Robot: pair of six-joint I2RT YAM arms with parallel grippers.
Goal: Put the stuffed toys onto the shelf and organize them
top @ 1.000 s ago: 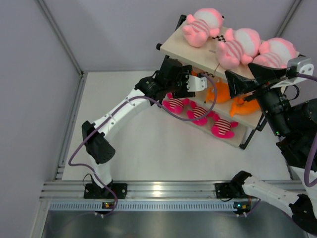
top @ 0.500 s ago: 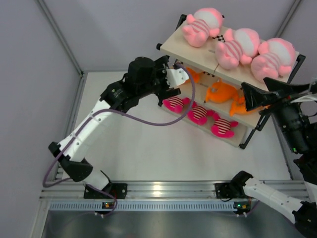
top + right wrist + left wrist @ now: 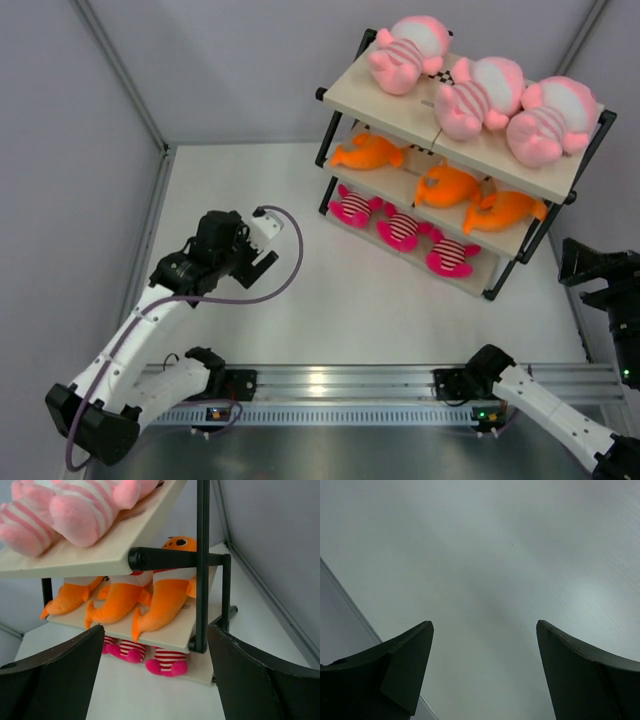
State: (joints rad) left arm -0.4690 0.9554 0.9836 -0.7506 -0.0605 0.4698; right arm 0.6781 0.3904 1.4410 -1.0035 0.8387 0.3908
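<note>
Seen from above, the shelf [image 3: 350,92] stands at the far right of the table [image 3: 300,310] and carries every stuffed toy I can count: three pale-pink striped animals [image 3: 478,95] in a row on the top board, three orange fish [image 3: 447,185] on the middle one, and three small magenta plushes [image 3: 402,230] on the bottom one. So I judge the placing done and the step in hand a retreat. The next move, I think, asks only that I fold both arms toward their bases without brushing the frame. My left gripper [image 3: 265,250] hangs over bare table well apart from the shelf, fingers spread and holding nothing, with open room on every side but the side wall [image 3: 80,200] to its left. My right gripper [image 3: 575,265] sits off the shelf's right end, near its front post, also spread and empty. From my left wrist, my fingers [image 3: 402,670] stand wide with only white table between them. The side wall's foot runs in at the left edge, the one border to mind there. From my right wrist, my fingers [image 3: 55,680] gape around nothing and the shelf's end fills the view. The black corner post [image 3: 202,565] and crossbar [image 3: 170,558] are the nearest hard edges, and the fish tails reach the middle board's lip. I would therefore draw straight back rather than swing sideways.
</note>
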